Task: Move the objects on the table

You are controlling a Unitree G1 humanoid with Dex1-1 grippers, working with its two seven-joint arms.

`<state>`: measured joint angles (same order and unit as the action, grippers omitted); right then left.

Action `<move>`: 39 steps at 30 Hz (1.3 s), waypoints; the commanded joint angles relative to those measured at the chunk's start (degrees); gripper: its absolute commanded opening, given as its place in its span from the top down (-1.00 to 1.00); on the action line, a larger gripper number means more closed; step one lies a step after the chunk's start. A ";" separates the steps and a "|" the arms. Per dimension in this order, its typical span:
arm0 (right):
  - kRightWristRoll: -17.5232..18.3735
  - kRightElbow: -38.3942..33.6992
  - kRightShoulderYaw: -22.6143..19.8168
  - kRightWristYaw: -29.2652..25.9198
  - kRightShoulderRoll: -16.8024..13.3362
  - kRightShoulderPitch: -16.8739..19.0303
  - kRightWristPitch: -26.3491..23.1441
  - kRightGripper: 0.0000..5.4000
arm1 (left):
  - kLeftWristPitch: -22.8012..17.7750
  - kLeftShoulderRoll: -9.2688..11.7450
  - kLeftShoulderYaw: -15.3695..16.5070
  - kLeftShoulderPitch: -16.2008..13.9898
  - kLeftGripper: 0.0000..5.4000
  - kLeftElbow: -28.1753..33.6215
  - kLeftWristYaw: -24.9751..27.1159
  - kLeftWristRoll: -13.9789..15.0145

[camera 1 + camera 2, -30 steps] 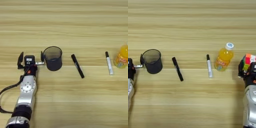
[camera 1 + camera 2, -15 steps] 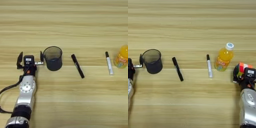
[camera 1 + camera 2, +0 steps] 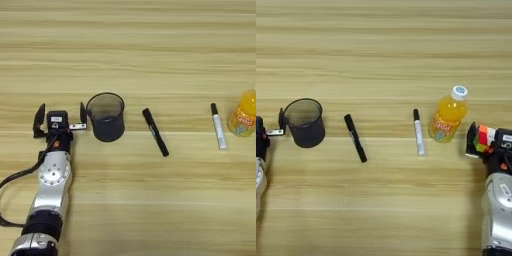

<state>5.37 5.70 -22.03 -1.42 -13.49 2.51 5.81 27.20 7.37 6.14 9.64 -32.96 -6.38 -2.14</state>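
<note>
My left gripper [image 3: 60, 113] rests open on the table [image 3: 150, 200] at the left. Its right finger [image 3: 82, 113] stands just beside the black wire-mesh pen cup [image 3: 106, 118], which is upright, and nothing lies between the fingers. A slim all-black marker [image 3: 155, 132] lies flat to the right of the cup. At the right edge, my right gripper [image 3: 484, 141] is open around the small multicoloured puzzle cube [image 3: 486, 136], close to the right of the orange bottle.
A white pen with a black cap [image 3: 418, 132] lies between the marker and an upright orange drink bottle [image 3: 448, 115]. The bottle stands a short gap left of the cube. The left arm's cable [image 3: 17, 177] trails by the near left edge.
My right gripper has come down a little and opened around the cube, ending close to the bottle. The left gripper, cup, marker and pen have stayed put.
</note>
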 commanded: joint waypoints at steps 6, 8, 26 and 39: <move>0.88 -2.61 -1.42 1.59 -0.37 -0.04 1.31 -0.99 | -1.16 0.24 0.50 -1.22 -1.00 1.72 0.29 -0.03; 1.12 -2.85 -1.84 1.83 -0.32 -0.05 1.71 -0.99 | -1.23 0.28 0.58 -1.28 -1.00 1.82 0.34 -0.02; 1.80 -0.71 -3.38 2.85 -0.49 -1.00 1.99 -0.99 | -4.78 -0.04 1.61 -16.93 -1.00 21.40 2.39 0.54; 2.35 0.88 -3.76 3.33 -0.48 -2.18 2.18 -0.99 | -6.13 -2.99 -6.22 -25.87 -1.00 28.46 7.29 -0.95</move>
<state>7.34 6.56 -25.39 1.54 -13.48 1.00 8.00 21.75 4.92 1.72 -16.23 -5.01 -0.73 -2.47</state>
